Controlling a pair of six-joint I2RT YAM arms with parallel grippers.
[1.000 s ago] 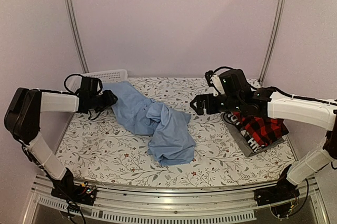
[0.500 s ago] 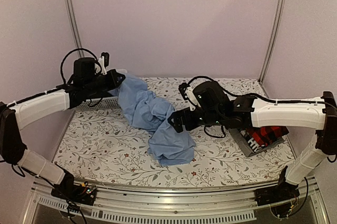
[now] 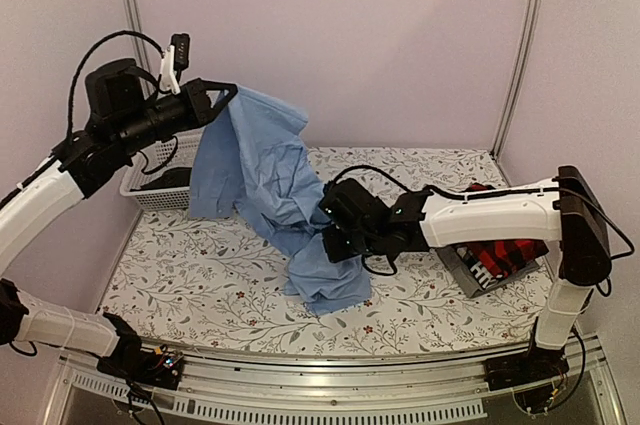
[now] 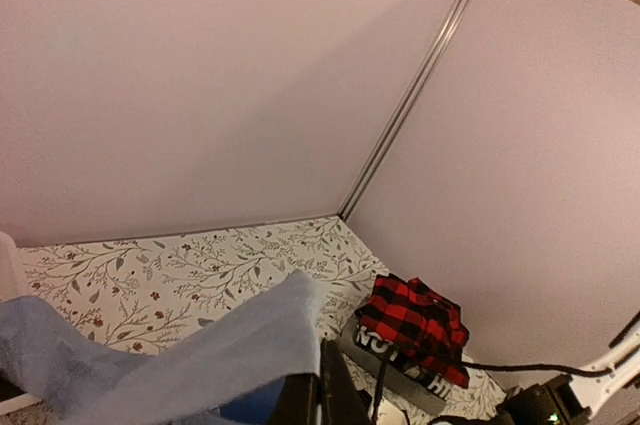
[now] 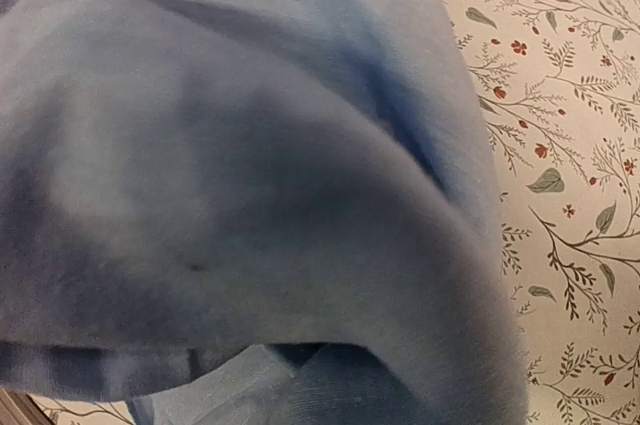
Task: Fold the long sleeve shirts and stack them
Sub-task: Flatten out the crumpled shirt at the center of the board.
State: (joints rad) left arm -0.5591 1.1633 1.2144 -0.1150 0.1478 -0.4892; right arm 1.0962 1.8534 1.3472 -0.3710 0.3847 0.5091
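My left tool (image 3: pixel 224 97) is up high, pressed together on an edge of the blue shirt (image 3: pixel 255 160). The shirt hangs down from it and trails onto the table (image 3: pixel 200 275) toward my right tool. Below my left tool sits a white basket (image 3: pixel 158 200) with something dark inside that I cannot make out.

My right tool (image 3: pixel 328 235) is low, against the shirt's bunched lower part. Its wrist camera sees blue cloth and some of the printed table, but not its fingers, so I cannot tell whether they are spread or pinching.

To the right of that tool a red-and-black plaid shirt (image 3: pixel 515 248) lies on a grey shirt (image 4: pixel 400 373). The grey one bears white letters, half covered and unreadable. The table wears a leaf-and-flower print, and the walls (image 3: pixel 400 45) are plain pale pink.
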